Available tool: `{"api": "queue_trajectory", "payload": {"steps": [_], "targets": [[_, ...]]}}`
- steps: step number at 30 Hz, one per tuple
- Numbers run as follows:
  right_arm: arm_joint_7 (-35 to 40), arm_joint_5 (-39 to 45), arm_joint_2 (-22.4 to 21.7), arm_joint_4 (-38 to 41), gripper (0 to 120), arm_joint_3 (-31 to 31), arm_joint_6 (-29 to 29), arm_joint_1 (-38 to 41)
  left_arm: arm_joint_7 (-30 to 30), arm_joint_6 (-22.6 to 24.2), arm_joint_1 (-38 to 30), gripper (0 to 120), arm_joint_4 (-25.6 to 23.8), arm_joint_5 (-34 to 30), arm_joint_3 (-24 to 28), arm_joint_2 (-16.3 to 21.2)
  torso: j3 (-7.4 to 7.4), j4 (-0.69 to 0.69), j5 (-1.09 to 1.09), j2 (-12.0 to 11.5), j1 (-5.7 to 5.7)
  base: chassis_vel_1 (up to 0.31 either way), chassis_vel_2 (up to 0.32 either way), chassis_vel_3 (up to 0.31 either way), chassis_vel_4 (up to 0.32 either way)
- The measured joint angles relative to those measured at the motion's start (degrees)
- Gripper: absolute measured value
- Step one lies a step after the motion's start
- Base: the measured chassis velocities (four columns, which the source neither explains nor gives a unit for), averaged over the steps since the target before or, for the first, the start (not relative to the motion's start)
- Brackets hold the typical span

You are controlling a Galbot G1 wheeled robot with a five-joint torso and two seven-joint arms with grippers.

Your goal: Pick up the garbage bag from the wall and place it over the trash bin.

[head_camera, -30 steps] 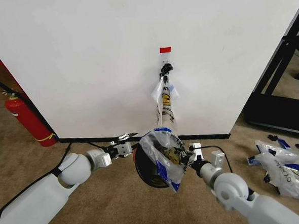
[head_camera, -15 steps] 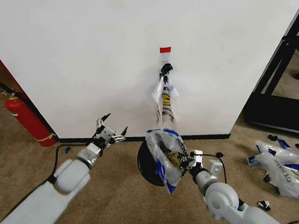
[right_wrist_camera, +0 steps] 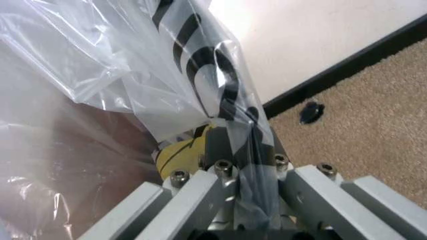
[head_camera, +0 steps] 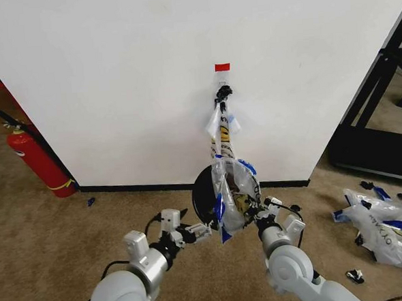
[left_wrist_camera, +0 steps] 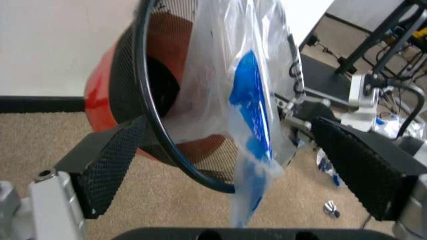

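The garbage bag (head_camera: pixel 234 186), thin clear plastic with black print, blue patches and a yellow smiley (right_wrist_camera: pixel 177 150), hangs across the mouth of the trash bin (head_camera: pixel 203 191). The black mesh bin with its red base (left_wrist_camera: pixel 100 95) is tipped, its opening facing me, close to the white wall (head_camera: pixel 114 74). My right gripper (head_camera: pixel 258 214) is shut on the bag's bunched edge (right_wrist_camera: pixel 243 135) beside the bin. My left gripper (head_camera: pixel 196 231) stands open at the bin's near rim (left_wrist_camera: pixel 143 100), one finger (left_wrist_camera: pixel 110 160) on each side of rim and bag (left_wrist_camera: pixel 253 100).
Another printed bag (head_camera: pixel 220 132) hangs from the black hook (head_camera: pixel 223 91) under the red tape (head_camera: pixel 222 66). A red fire extinguisher (head_camera: pixel 38 160) stands at the left. White bags with black lettering (head_camera: pixel 386 224) lie on the carpet at right, near a black frame (head_camera: pixel 375 92).
My left arm swung back from the baseboard and now brackets the bin's rim. The bin has tipped up toward the wall, and the right gripper has moved the bag with it.
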Motion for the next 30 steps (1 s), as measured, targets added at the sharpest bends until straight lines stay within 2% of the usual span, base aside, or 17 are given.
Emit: {"api": "queue_trajectory", "payload": {"steps": [3, 10, 22, 23, 26, 30], "targets": [[-0.6, 0.0, 0.0, 0.2, 0, 0.2, 0.1, -0.3, 1.4, -0.1, -0.4, 91, 0.9, 2.9, 0.8, -0.4, 0.00, 0.00, 0.00, 0.0, 0.00, 0.000, 0.000, 0.000, 0.000], [-0.8, 0.0, 0.9, 0.3, 0, 0.0, 0.1, -0.2, 5.5, -1.4, -2.0, 66, 3.1, 10.5, 2.3, -1.0, 0.01, 0.00, 0.01, 0.0, 0.01, 0.000, 0.000, 0.000, 0.000], [-0.7, 0.1, 1.0, 0.5, 0, 0.1, -0.1, -0.1, 5.3, 0.7, -4.8, 57, 5.6, 11.4, 4.8, -1.7, 0.01, 0.01, 0.00, 0.0, 0.01, 0.000, 0.000, 0.000, 0.000], [-0.7, 0.2, 1.0, 0.6, 0, 0.1, -0.1, -0.1, 5.1, 0.9, -5.1, 52, 5.7, 11.1, 5.1, -1.8, 0.01, 0.00, 0.00, 0.0, 0.01, 0.000, 0.000, 0.000, 0.000], [-0.7, 0.2, 1.1, 0.6, 0, 0.2, -0.2, 0.1, 4.9, 1.1, -5.3, 47, 5.7, 10.9, 5.3, -1.9, 0.01, 0.00, 0.00, 0.0, 0.01, 0.000, 0.000, 0.000, 0.000], [-0.6, 0.3, 1.1, 0.7, 0, 0.5, -0.2, 0.4, 4.7, 1.4, -5.6, 27, 5.7, 10.6, 5.4, -1.9, 0.01, 0.01, 0.00, 0.0, 0.01, 0.000, 0.000, 0.000, 0.000]]}}
